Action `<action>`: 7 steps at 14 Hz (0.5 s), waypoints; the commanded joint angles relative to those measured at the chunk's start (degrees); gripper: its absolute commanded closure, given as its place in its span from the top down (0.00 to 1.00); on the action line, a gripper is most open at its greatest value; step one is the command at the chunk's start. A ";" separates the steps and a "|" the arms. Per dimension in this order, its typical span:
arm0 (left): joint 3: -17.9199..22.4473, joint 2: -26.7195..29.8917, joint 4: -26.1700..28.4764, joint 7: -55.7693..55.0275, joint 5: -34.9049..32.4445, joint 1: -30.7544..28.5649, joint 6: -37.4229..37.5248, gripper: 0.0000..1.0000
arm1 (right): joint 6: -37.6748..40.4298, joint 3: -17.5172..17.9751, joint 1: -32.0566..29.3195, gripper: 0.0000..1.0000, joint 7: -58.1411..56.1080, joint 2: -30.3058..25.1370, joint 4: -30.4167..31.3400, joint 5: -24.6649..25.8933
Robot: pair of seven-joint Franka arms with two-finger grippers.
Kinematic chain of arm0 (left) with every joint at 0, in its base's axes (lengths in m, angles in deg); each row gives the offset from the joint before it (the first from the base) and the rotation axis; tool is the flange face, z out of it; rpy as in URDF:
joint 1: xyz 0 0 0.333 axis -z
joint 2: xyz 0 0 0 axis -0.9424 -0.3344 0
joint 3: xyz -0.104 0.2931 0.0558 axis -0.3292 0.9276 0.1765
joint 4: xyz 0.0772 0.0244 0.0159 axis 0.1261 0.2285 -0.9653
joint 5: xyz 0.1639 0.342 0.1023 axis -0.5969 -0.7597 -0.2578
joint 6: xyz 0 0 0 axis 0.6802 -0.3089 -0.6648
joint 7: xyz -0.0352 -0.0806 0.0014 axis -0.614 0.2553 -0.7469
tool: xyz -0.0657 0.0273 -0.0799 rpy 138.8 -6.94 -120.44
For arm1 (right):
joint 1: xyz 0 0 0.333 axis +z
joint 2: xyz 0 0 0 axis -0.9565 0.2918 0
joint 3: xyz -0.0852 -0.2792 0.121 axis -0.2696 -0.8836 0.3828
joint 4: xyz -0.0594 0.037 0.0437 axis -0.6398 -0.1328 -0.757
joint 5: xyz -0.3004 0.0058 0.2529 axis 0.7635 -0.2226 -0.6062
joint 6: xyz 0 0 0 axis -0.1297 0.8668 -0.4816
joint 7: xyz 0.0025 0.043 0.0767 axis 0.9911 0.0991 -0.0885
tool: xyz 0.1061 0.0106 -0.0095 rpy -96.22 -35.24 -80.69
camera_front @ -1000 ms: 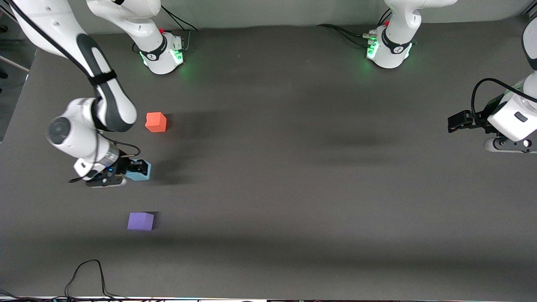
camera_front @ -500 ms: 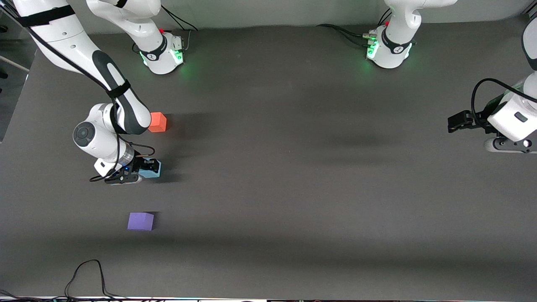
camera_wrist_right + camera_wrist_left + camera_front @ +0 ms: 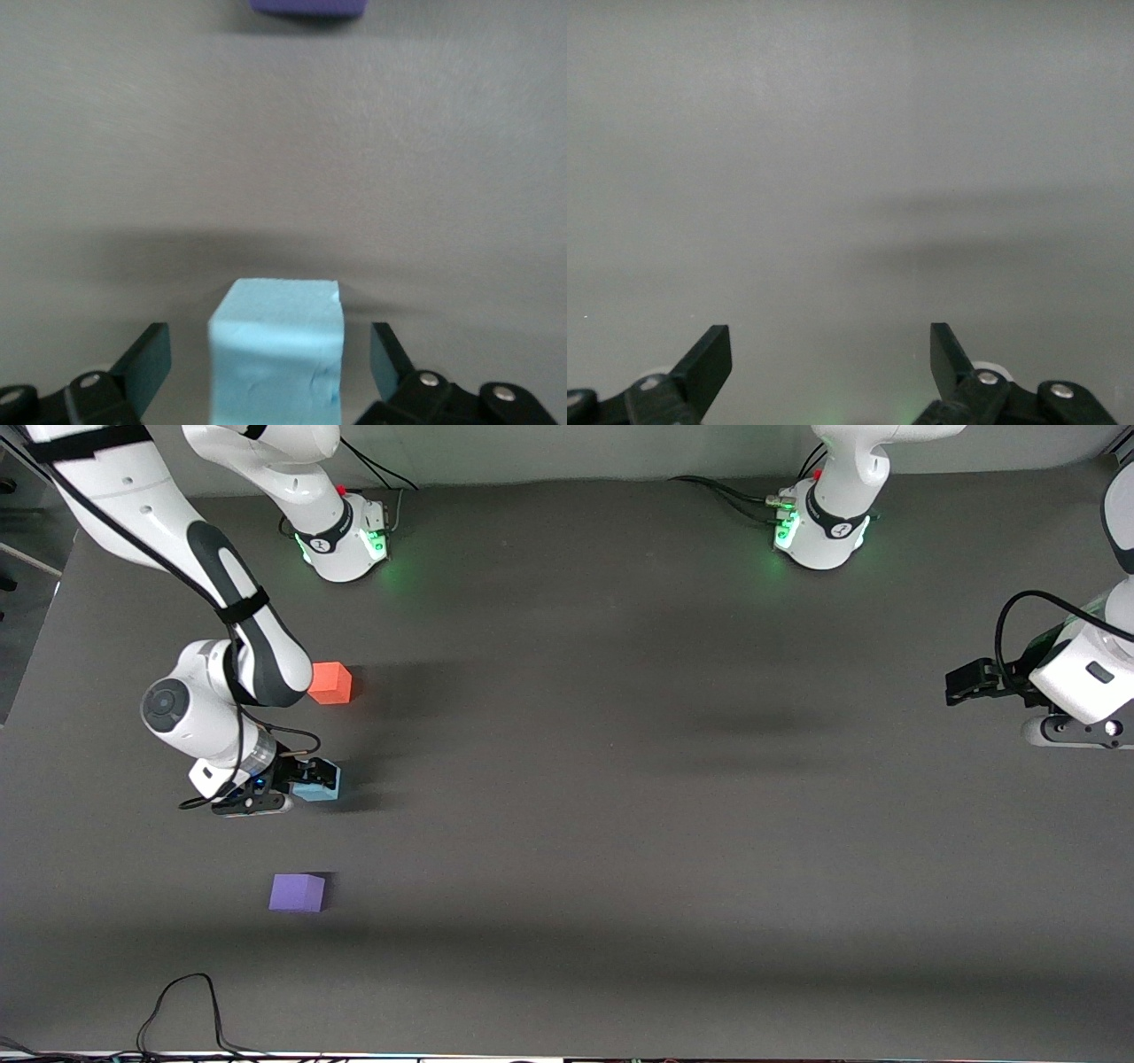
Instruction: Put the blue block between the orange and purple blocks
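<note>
blue block (image 3: 317, 789) sat between orange block (image 3: 330, 683) and purple block (image 3: 298, 892), inside the right end effector's (image 3: 306, 778) wide fingers, untouched; left end effector (image 3: 961, 682) waited, wide, at the left arm's end.

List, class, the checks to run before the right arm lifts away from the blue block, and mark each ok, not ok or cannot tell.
1. Right gripper fingers apart from the blue block: ok.
2. Blue block resting on the table: ok.
3. Blue block between orange block and purple block: ok.
4. Exactly in line: cannot tell.
5. Left gripper open, waiting at its own end: ok.
</note>
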 commanded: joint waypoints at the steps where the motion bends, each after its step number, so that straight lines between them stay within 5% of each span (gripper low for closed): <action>1: -0.44 -0.26 -0.60 0.91 0.01 -0.32 -0.26 1.00 | 13.37 0.13 1.79 1.00 -0.22 -7.80 -4.48 0.13; 7: -0.44 -0.26 -0.60 0.91 0.01 -0.14 -0.26 1.00 | 42.88 -0.22 4.17 1.00 1.36 -16.79 -23.71 0.13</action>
